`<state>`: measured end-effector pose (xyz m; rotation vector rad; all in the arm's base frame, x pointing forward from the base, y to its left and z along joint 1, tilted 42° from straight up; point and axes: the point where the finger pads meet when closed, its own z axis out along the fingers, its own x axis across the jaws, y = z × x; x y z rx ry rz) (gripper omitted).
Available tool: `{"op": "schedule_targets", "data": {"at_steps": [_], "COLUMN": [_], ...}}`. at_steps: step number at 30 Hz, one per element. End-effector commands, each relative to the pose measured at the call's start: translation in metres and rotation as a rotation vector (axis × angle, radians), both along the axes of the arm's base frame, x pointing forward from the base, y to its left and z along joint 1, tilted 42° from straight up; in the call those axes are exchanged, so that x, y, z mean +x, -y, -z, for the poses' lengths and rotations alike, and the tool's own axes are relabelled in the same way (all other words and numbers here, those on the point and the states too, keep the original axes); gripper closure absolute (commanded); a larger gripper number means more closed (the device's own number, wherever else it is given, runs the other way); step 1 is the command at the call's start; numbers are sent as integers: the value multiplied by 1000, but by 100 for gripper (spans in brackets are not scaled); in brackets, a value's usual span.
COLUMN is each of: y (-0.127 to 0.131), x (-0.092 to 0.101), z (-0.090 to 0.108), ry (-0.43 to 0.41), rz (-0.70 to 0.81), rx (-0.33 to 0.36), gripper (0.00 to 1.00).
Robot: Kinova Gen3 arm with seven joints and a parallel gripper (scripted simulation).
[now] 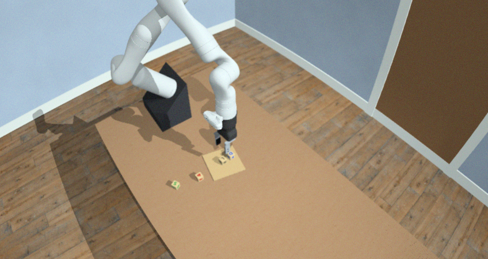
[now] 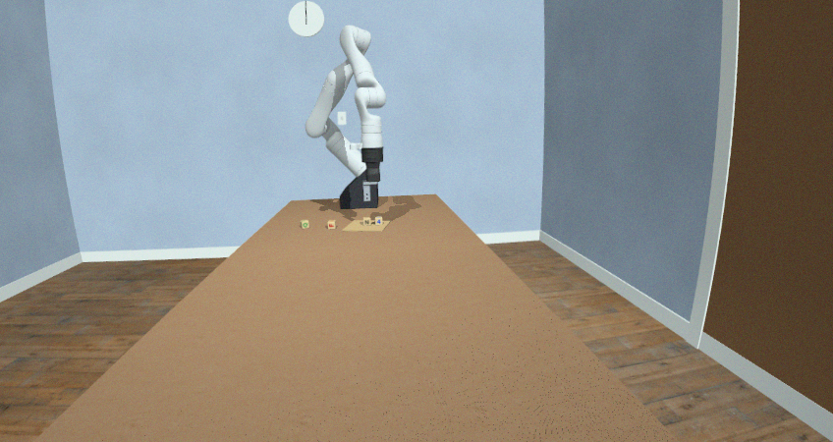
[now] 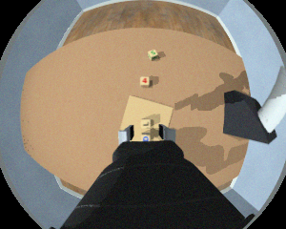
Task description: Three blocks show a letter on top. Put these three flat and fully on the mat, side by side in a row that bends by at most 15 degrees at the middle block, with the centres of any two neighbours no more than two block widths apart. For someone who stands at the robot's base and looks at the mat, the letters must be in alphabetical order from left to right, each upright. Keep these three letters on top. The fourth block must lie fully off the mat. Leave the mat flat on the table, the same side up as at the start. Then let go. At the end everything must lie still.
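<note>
The tan mat (image 1: 217, 175) (image 2: 354, 228) (image 3: 138, 106) lies flat. A block with a dark mark on top (image 1: 222, 160) (image 2: 366, 221) (image 3: 146, 123) sits on it, beside a block with a blue round letter, perhaps D (image 1: 231, 155) (image 2: 378, 220) (image 3: 146, 138), near the mat's edge; a small gap parts them. A block with a red 4 on top (image 1: 199, 176) (image 2: 331, 225) (image 3: 144, 81) and a block with a green S-like mark (image 1: 175, 184) (image 2: 305, 224) (image 3: 153, 54), turned askew, lie off the mat. My gripper (image 1: 222, 144) (image 3: 146, 130) is open and empty above the two mat blocks.
The robot's black base (image 1: 167, 109) (image 2: 358, 197) (image 3: 240, 114) stands at the far end of the brown table (image 1: 274, 201) (image 2: 373, 320) (image 3: 76, 95). The green-marked block is farther from the mat than the red one, near the table's side edge.
</note>
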<state>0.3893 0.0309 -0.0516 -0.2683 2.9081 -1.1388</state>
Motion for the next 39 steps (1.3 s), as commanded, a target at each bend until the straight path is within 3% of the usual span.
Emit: {"op": "schedule_targets", "data": {"at_steps": [1, 17, 29, 39], "y": [-3, 8, 24, 51], "x": [2, 7, 15, 20], "z": [-3, -12, -27, -48], "ry": [0, -80, -211, -403], "rz": [-5, -82, -216, -413], "rx": [3, -1, -5, -15], "gripper": [0, 0, 0, 0]}}
